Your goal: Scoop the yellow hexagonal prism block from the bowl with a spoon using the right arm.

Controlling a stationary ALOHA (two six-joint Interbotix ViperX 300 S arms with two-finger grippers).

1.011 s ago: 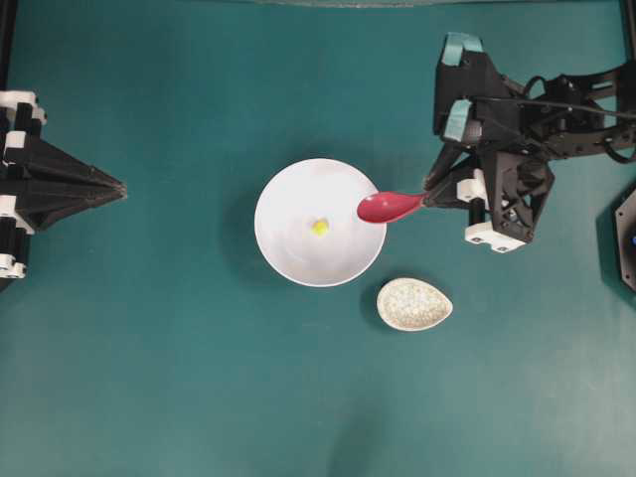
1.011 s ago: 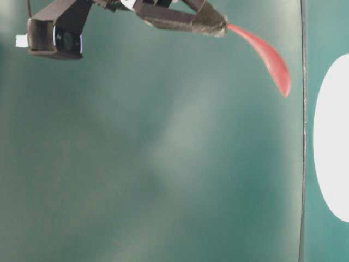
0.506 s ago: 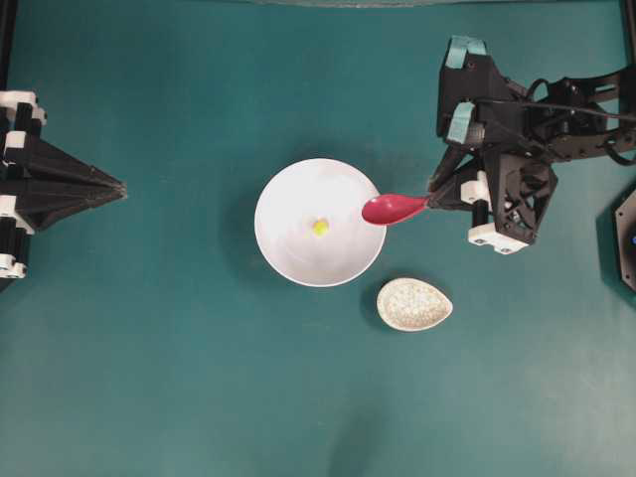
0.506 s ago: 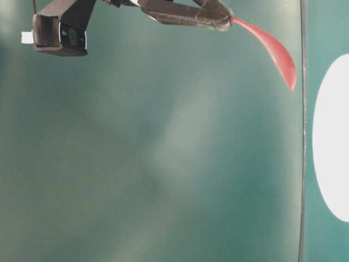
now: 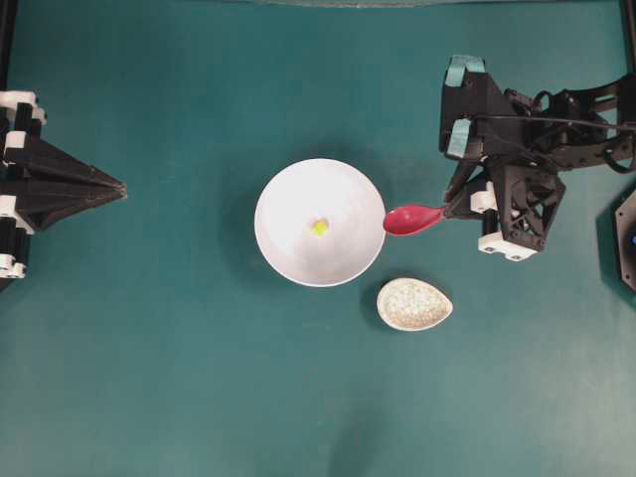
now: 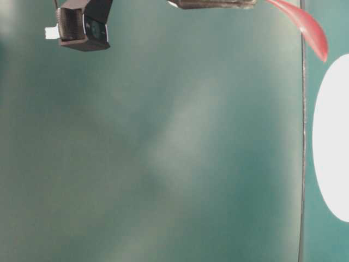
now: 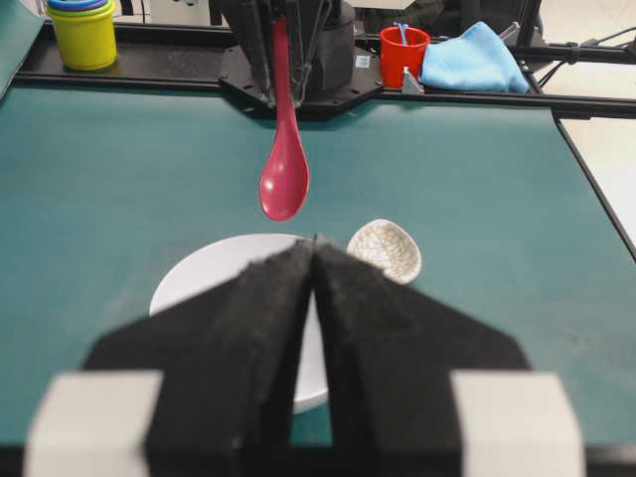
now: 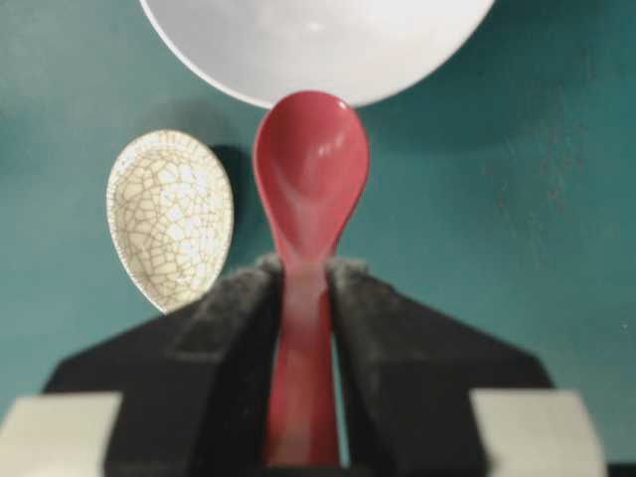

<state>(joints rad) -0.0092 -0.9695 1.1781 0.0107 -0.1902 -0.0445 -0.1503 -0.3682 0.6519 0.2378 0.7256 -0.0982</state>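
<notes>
The right pincer (image 5: pixel 459 207) is clenched on the handle of the pink-red spoon (image 5: pixel 413 220); the right wrist view shows both padded fingers (image 8: pixel 231 328) pressed against the handle from either side. From overhead, the spoon's scoop points toward the white bowl (image 5: pixel 288 248) and sits just beside its right rim, outside the bowl. In the left wrist view the spoon (image 7: pixel 284 169) hangs above the table with its scoop tilted downward, clear of the bowl's far rim.

The yellow hexagonal prism block (image 5: pixel 320 227) lies on the bottom of the bowl, near its middle, well apart from the spoon. The speckled off-white spoon rest (image 5: pixel 414 304) sits on the green table (image 5: pixel 179 378) just below and right of the bowl, near it but not touching; in the right wrist view it (image 8: pixel 171 217) lies left of the scoop.

The left pincer (image 5: pixel 117 186) rests at the left edge of the table, well apart from the bowl, its tips pointing toward it. In its wrist view the two black fingers (image 7: pixel 248 328) meet at the tip, shut on nothing.

At the far edge of the table the left wrist view shows stacked yellow cups (image 7: pixel 82 32), a red cup (image 7: pixel 402 52) and a blue cloth (image 7: pixel 473 60).
</notes>
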